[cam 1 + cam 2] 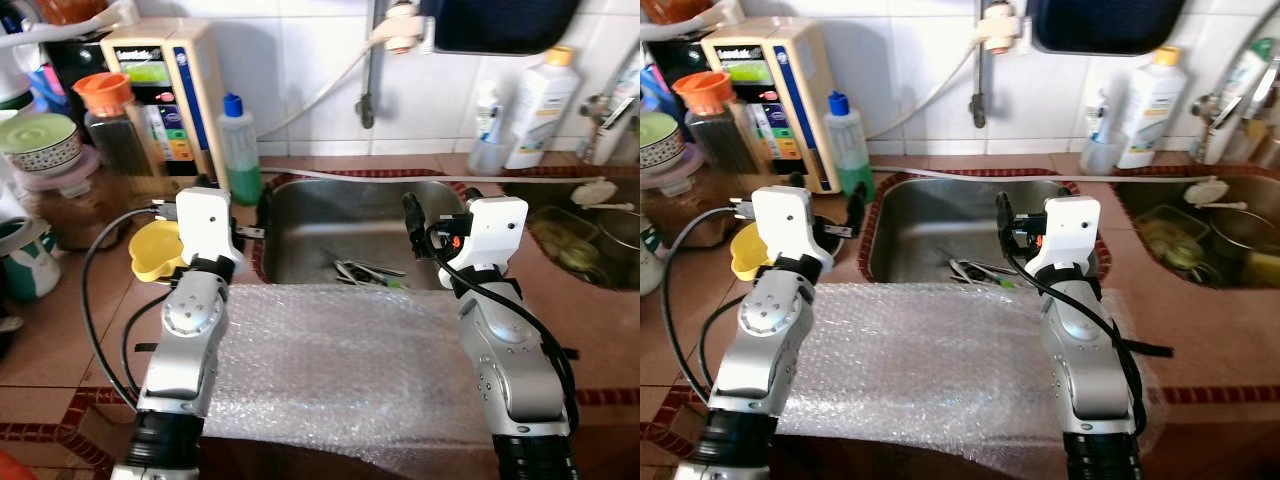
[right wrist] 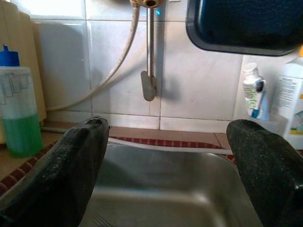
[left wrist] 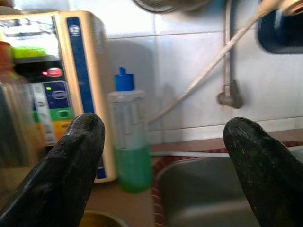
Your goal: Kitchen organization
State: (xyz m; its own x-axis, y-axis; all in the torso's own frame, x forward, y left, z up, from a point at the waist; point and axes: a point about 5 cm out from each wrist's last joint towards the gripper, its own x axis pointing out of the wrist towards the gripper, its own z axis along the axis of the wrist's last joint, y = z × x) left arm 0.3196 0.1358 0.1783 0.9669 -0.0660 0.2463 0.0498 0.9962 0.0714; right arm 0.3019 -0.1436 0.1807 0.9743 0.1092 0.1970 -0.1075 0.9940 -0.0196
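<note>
Landmark: the sink (image 1: 330, 225), set into the tiled counter (image 1: 60, 330). A sheet of bubble wrap (image 1: 340, 360) lies flat on the counter along the sink's near edge. Both arms are raised above that sheet. The left gripper (image 3: 163, 156) hovers at the sink's left rim, fingers wide apart and empty; between them its wrist view shows a bottle of green liquid (image 3: 129, 127) standing just left of the sink, beside a beige water filter (image 1: 165, 95). The right gripper (image 2: 165, 156) is over the sink's right half, fingers likewise wide apart, holding nothing, aimed at the basin and the tap (image 2: 149, 52) on the wall behind. Inside the sink, near its front wall, lies some cutlery (image 1: 365, 270), the exact pieces too tangled to tell. A yellow cup (image 1: 160, 250) sits on the counter left of the sink, partly behind the left arm. Judgement: approach step, nothing picked up yet. Likely next: right gripper lowers into the sink toward the cutlery; thin metal lying flat on steel will need a low, precise pinch.
</note>
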